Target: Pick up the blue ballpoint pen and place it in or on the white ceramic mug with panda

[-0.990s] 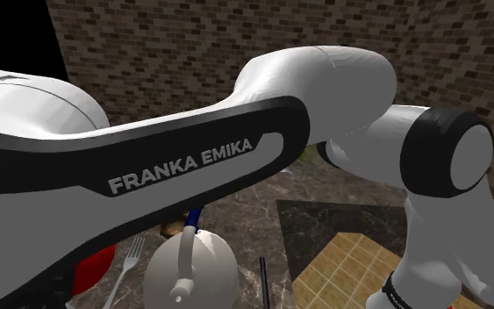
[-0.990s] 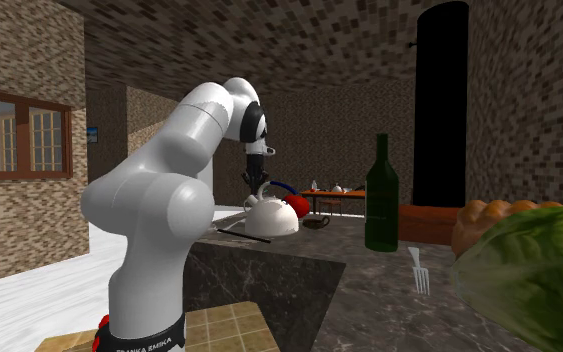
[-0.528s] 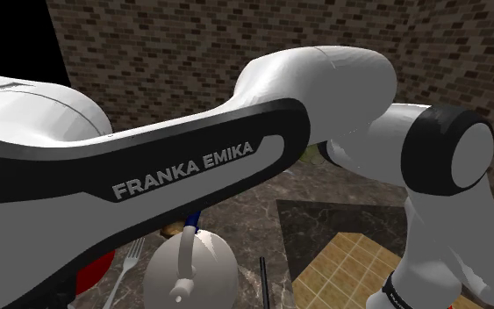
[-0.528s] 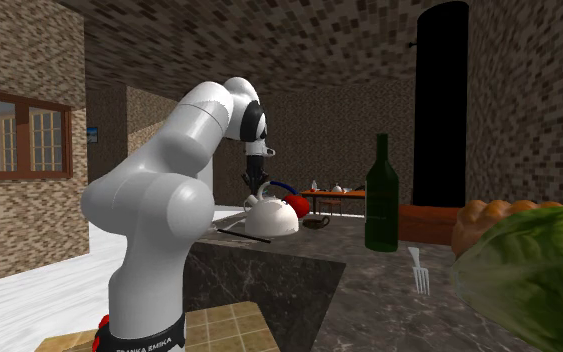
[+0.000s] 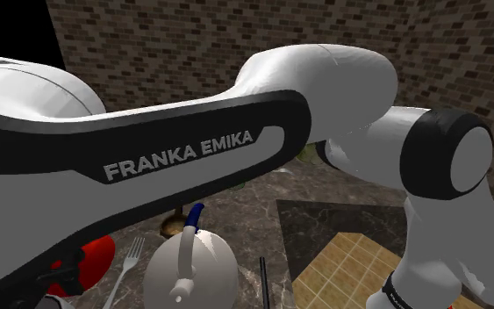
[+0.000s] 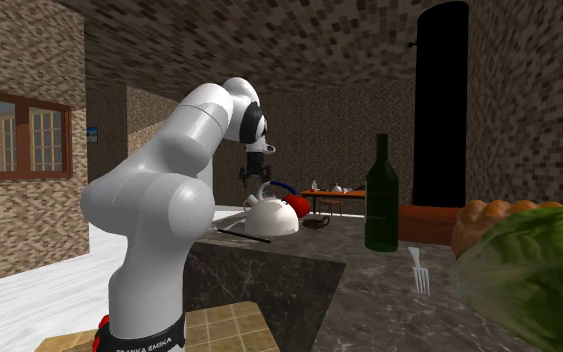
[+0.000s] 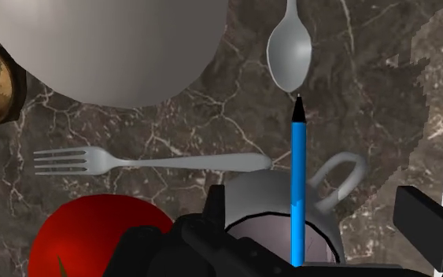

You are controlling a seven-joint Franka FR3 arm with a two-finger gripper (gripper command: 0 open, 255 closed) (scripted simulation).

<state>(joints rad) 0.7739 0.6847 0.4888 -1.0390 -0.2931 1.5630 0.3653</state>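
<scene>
We see the gripper (image 7: 318,208) spread wide, clasping nothing. The blue pen (image 7: 298,181) sits between its jaws, untouched, over the mug (image 7: 252,195).

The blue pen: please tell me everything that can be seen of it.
The blue pen is a slim, bright blue stick with a small black pointed tip, which points toward the bowl of the grey spoon and stops just short of it. Its shaft crosses the rim and opening of the pale grey mug, beside the mug's handle. Its rear end goes behind the black gripper, whose fingers stand apart and touch it nowhere that shows. Whether it rests in the mug cannot be told.
</scene>
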